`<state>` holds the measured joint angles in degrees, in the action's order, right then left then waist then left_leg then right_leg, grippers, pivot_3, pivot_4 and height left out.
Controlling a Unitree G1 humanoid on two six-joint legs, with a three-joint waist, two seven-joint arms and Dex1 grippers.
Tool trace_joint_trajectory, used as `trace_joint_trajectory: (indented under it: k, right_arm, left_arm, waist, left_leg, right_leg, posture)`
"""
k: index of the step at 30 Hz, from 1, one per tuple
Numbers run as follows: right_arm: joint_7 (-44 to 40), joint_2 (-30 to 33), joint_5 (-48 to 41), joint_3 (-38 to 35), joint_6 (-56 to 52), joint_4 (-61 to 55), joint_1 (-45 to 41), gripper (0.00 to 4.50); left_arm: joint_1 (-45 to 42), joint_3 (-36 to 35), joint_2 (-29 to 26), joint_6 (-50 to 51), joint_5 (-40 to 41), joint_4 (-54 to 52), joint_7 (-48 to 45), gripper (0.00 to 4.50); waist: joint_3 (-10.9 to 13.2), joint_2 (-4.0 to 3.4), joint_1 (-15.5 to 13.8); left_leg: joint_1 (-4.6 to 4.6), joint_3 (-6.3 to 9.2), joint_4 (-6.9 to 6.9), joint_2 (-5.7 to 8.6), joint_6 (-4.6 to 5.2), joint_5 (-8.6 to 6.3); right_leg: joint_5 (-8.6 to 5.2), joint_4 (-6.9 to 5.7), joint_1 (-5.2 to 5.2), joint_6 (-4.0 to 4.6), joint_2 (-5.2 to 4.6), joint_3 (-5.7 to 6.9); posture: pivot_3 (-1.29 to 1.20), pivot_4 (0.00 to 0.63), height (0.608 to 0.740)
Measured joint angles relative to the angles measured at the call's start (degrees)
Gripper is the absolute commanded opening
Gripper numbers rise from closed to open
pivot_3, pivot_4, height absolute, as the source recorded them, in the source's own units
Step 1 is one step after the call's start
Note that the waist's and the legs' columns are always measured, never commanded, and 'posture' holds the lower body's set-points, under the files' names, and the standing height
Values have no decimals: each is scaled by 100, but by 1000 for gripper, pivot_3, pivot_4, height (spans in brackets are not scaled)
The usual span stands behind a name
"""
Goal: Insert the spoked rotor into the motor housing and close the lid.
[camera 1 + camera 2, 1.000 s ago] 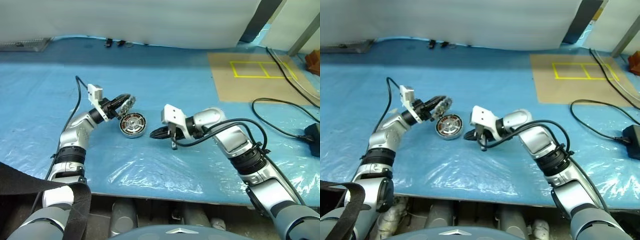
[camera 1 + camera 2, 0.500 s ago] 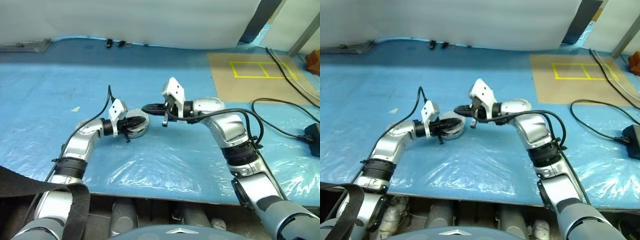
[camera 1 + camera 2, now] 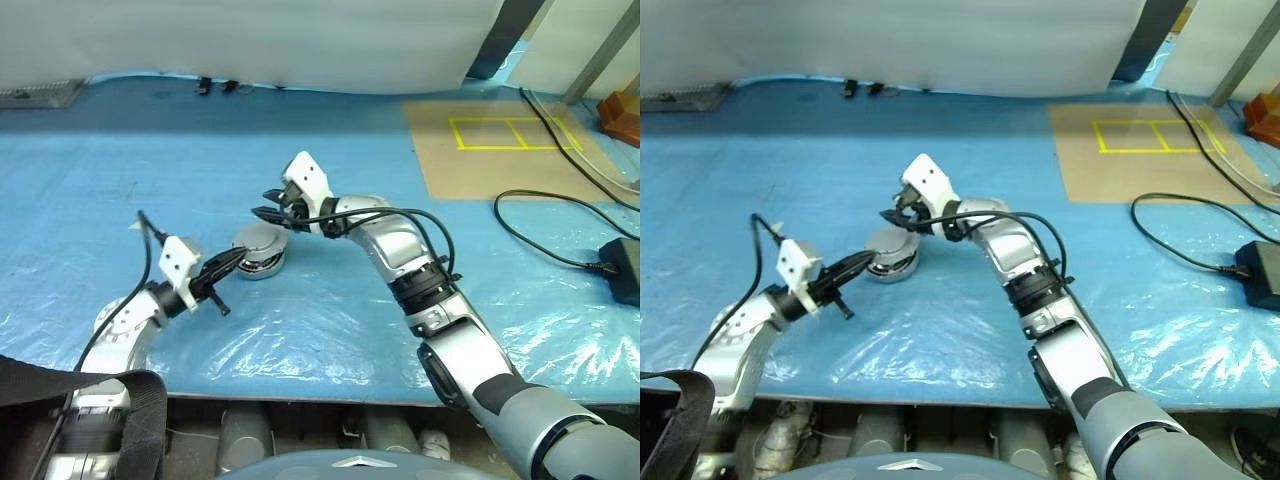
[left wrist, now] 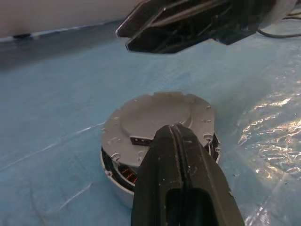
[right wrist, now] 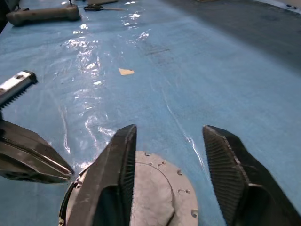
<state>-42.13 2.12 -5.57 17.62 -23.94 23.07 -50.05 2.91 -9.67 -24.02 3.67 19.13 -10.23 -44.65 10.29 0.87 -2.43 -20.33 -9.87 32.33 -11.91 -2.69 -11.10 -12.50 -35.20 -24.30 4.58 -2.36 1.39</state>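
A blue plastic sheet (image 3: 330,330), wrinkled and glossy, covers the work surface, with a pale wall (image 3: 260,40) behind it. Toward the robot's far right lies a brown mat (image 3: 500,150) marked with yellow tape rectangles, and black cables (image 3: 545,215) run across the sheet to a dark block at the right edge.

The motor housing (image 3: 259,252) sits on the sheet near the middle, with the lid (image 4: 157,115) down on it, plain grey side up; copper windings show through a gap at its side in the left wrist view.

The left gripper (image 3: 222,268) lies low just beside the housing on the robot's left, its fingers pressed together and pointing at it without touching. The right gripper (image 3: 272,205) hangs just above and behind the housing, its fingers (image 5: 117,174) spread apart and holding nothing.

The sheet spreads bare on every side of the housing, and its near edge runs along the bottom of the eye views.
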Motion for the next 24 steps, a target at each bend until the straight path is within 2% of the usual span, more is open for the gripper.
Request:
trace_joint_trajectory:
  k: [4, 13, 18, 24]
  right_arm:
    - [-302, -42, 181, 326, 126, 399, -55, 4426]
    - [-632, -48, 738, 871, 627, 774, -55, 4426]
    - [-608, -271, 763, 749, 625, 1011, -138, 4426]
    - [-596, -433, 483, 274, 61, 1062, -252, 4426]
  left_arm:
    - [760, -113, 157, 24, 22, -518, 389, 0]
    - [1414, -187, 310, 44, 115, -1057, 894, 0]
    - [1470, -192, 353, 39, 133, -1073, 996, 0]
    - [1377, -177, 402, 27, 135, -1068, 1050, 0]
  waist:
    - [3, -4, 10]
    - [8, -7, 6]
    - [8, -8, 22]
    - [9, -9, 10]
  left_leg:
    - [2, -2, -3, -7, 2, -1]
    - [14, -9, -3, -27, 6, -4]
    - [20, -13, -4, -29, 10, -6]
    - [18, -13, -4, -29, 19, -11]
  right_leg:
    - [0, 3, 0, 0, 2, 0]
    - [0, 0, 4, 0, 3, -1]
    - [0, -1, 4, 0, 5, -4]
    - [0, -2, 4, 1, 5, -4]
  posture:
    - [0, 150, 740]
    - [0, 150, 740]
    - [0, 150, 740]
    - [0, 150, 740]
